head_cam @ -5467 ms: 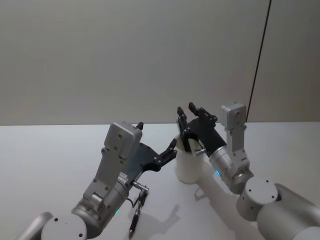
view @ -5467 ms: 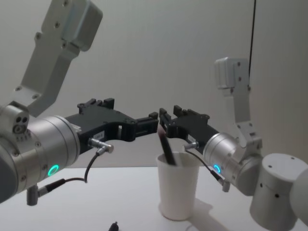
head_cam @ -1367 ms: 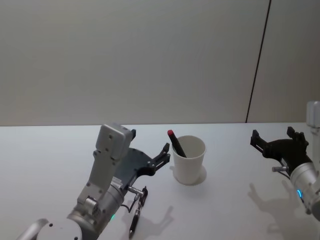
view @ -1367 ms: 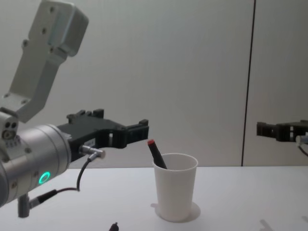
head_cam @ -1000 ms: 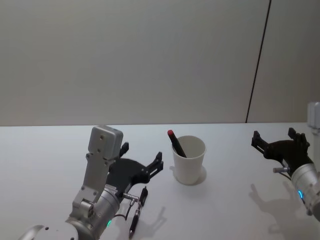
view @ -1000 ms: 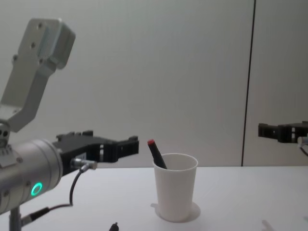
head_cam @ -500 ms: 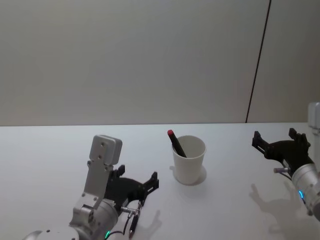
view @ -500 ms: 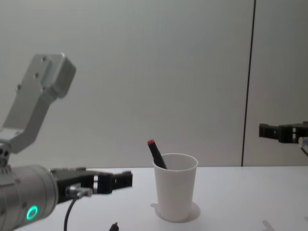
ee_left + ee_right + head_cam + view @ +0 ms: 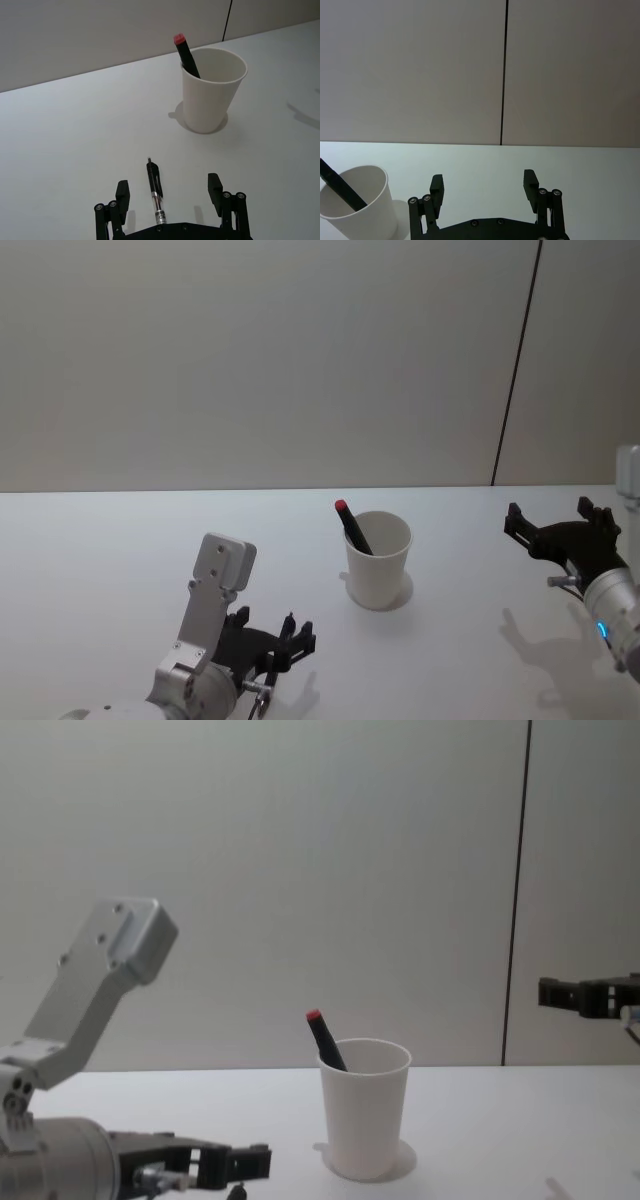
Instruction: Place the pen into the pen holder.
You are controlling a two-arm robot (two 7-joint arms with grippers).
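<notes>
A white paper cup, the pen holder (image 9: 378,562) (image 9: 213,91) (image 9: 365,1112), stands mid-table. A black pen with a red cap (image 9: 350,525) (image 9: 186,54) (image 9: 324,1038) leans inside it. A second pen (image 9: 155,193), black with a clear section, lies flat on the table in front of the cup. My left gripper (image 9: 168,191) (image 9: 278,637) (image 9: 240,1161) hovers low over that pen, open, one finger on each side and touching nothing. Far to the right, well above the table, my right gripper (image 9: 553,529) (image 9: 483,183) (image 9: 577,994) stays open and empty.
The white tabletop (image 9: 480,640) ends at a plain grey wall with a dark vertical seam (image 9: 515,360) at the right. The cup's shadow falls on the table beside its base.
My left gripper has dropped and drawn back from beside the cup, down to the pen lying on the table. The right gripper and the cup with its pen have stayed put.
</notes>
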